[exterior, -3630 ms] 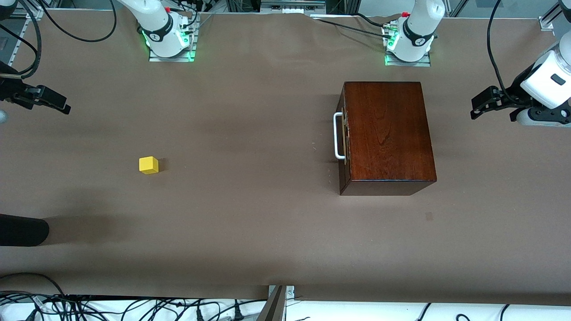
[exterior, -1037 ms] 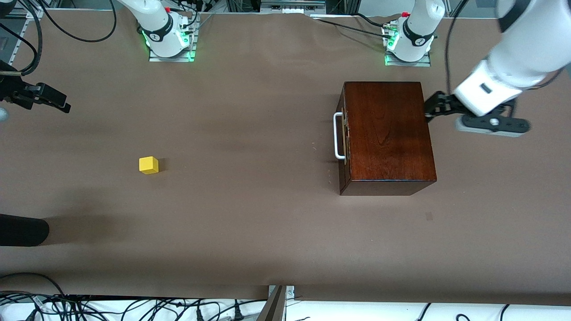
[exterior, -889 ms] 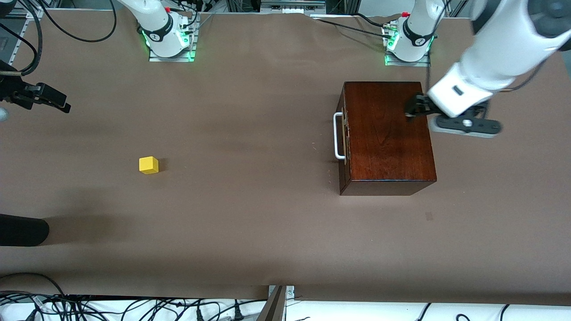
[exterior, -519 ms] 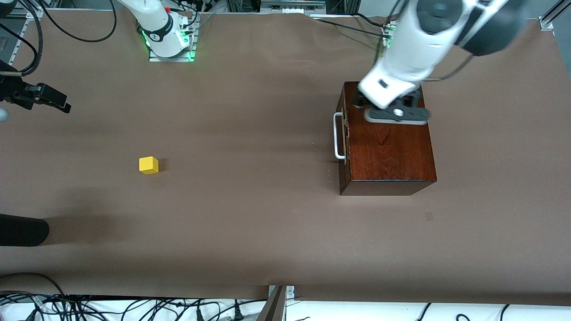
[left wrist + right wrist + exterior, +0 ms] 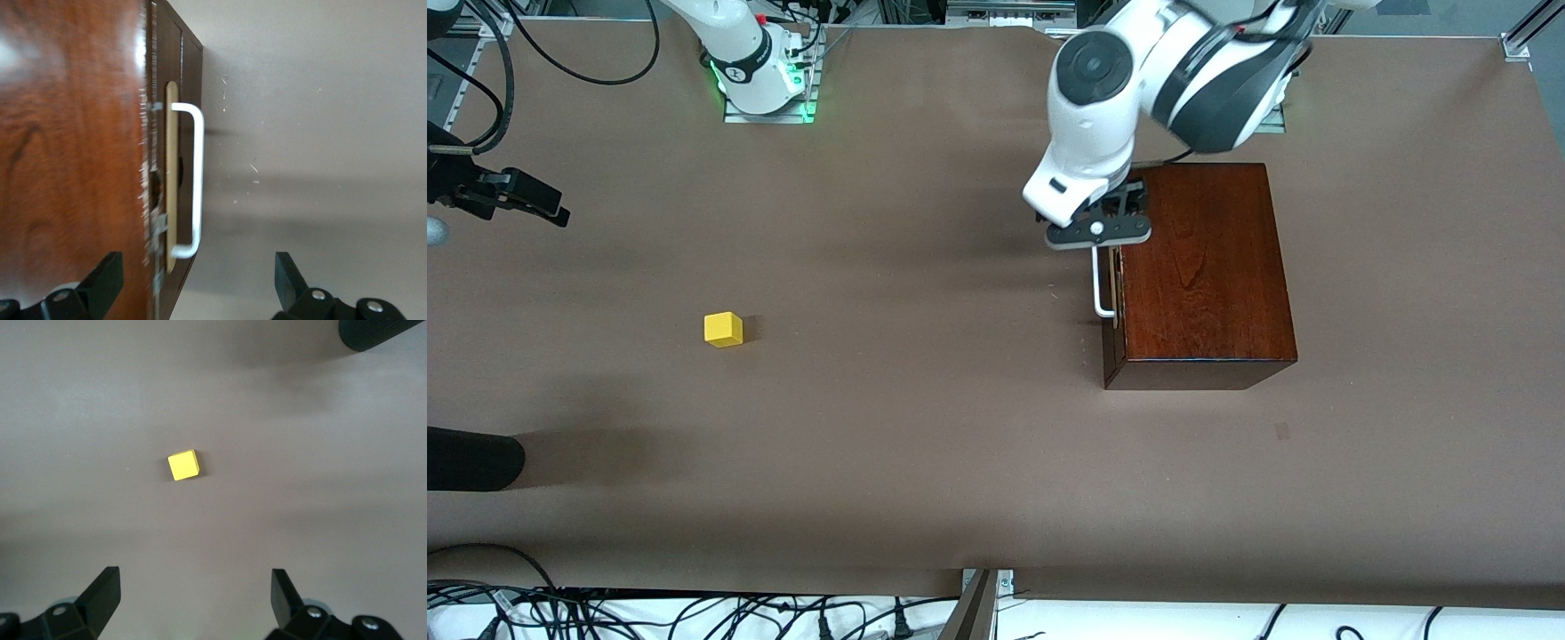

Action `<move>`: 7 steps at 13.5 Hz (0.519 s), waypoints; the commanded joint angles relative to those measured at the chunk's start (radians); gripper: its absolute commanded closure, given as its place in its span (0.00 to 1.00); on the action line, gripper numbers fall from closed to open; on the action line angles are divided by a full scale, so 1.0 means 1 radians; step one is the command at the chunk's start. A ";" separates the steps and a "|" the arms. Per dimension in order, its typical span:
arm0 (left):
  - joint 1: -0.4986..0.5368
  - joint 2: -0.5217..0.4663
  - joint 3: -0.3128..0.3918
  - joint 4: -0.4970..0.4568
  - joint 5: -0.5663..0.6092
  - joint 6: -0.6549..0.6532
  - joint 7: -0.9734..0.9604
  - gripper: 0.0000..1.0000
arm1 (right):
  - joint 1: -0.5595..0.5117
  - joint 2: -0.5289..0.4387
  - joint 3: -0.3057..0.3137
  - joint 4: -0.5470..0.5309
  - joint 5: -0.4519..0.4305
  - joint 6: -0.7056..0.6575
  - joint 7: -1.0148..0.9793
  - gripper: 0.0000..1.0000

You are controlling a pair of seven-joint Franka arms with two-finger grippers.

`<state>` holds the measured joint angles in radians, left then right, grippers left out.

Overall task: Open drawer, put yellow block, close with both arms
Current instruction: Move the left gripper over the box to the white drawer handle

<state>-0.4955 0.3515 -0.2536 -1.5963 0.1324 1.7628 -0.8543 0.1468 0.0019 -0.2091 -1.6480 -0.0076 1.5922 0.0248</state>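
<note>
Two white jointed robot arms are working over a table covered in brown paper (image 5: pixel 925 462). The left gripper (image 5: pixel 1096 233) is hanging over the front edge of the dark mahogany-coloured wooden box (image 5: pixel 1205 267), right above the upper end of the white U-shaped bar handle (image 5: pixel 1100 284); its fingers (image 5: pixel 103 283) are standing wide apart and gripping nothing, one over the box top and the other over the bare table in front of the handle. The drawer with the dark reddish-brown front (image 5: pixel 181 167) is sitting shut in the box, its front facing the right arm's end of the table. The small bright yellow cube (image 5: pixel 723 329) is lying on the table well apart from the box, toward the right arm's end. The right gripper (image 5: pixel 516 197) is waiting at that end, above the table's edge, its fingers (image 5: pixel 100 597) spread wide and empty, with the cube in its wrist view (image 5: pixel 183 465).
</note>
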 commanded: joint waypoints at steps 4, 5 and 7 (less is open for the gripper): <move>-0.051 0.127 0.002 -0.005 0.139 0.075 -0.075 0.00 | 0.002 0.018 0.005 -0.006 -0.011 -0.017 -0.006 0.00; -0.051 0.144 0.002 -0.010 0.156 0.093 -0.075 0.00 | 0.002 0.016 0.007 -0.021 -0.009 -0.002 -0.005 0.00; -0.051 0.159 0.004 -0.031 0.199 0.122 -0.077 0.00 | 0.002 0.009 0.007 -0.068 -0.009 0.043 -0.005 0.00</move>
<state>-0.5446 0.5054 -0.2511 -1.6055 0.2807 1.8538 -0.9185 0.1482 0.0250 -0.2072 -1.6708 -0.0076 1.5976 0.0248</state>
